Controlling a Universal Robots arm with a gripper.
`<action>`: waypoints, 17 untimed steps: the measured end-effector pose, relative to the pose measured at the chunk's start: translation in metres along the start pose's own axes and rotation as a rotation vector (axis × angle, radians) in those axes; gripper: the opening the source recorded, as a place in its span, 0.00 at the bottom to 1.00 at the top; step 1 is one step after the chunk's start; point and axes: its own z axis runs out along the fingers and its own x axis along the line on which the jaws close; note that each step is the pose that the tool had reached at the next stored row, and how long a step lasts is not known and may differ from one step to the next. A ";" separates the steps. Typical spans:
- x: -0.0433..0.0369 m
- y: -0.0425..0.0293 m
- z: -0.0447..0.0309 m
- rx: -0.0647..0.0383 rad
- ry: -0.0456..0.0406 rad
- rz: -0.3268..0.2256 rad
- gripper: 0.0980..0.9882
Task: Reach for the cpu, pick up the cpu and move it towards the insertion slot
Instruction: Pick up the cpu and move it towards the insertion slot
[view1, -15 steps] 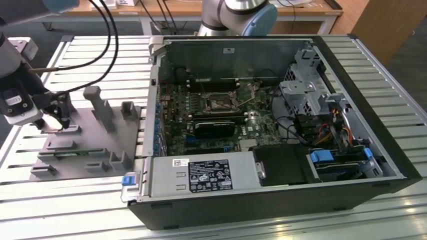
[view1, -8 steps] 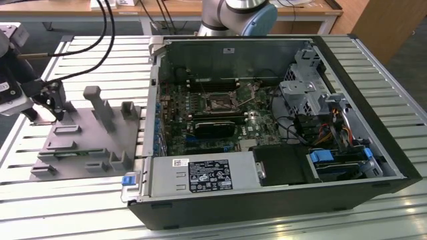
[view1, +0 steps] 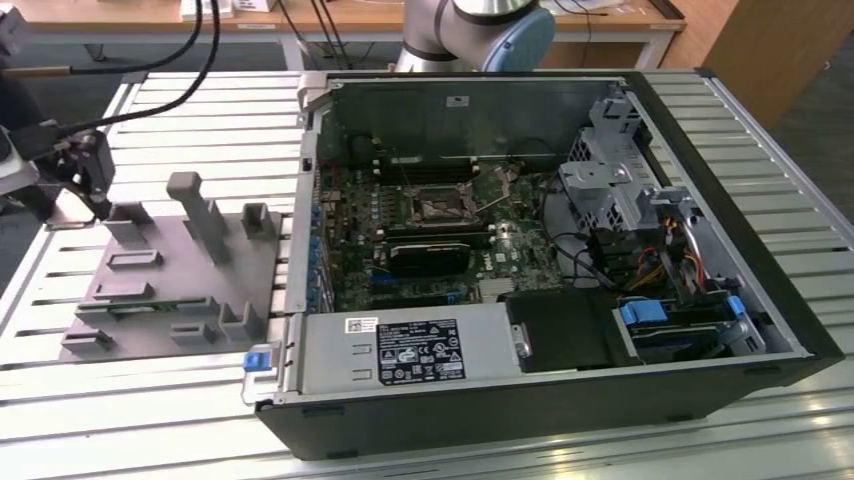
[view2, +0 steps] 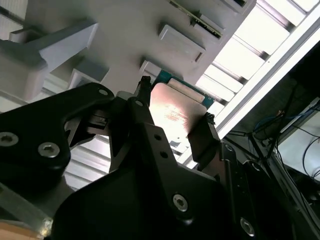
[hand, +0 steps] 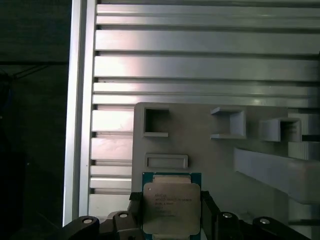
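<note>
Between the fingers of your end effector (hand: 171, 200): the cpu (hand: 171, 209), clamped at two opposite edges, over the grey fixture (hand: 200, 145). Reach, grasp: judged done. Outstanding: transfer. The insertion slot (view1: 437, 207) sits well apart.

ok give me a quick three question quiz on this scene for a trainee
1. True or false: the tool is above the insertion slot.
2. What sits between the tool's fingers? A a memory stick; B the cpu; C a screw.
3. In the exterior view, on which side of the insertion slot does the grey fixture plate lie?
Key: 1 false; 2 B; 3 the exterior view's left.
</note>
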 end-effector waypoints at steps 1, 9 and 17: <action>0.0000 0.0003 -0.0045 0.000 0.0002 0.000 0.50; 0.0000 0.0028 -0.0407 -0.003 0.0001 0.000 0.50; 0.0000 0.0048 -0.0705 -0.005 0.0001 0.000 0.50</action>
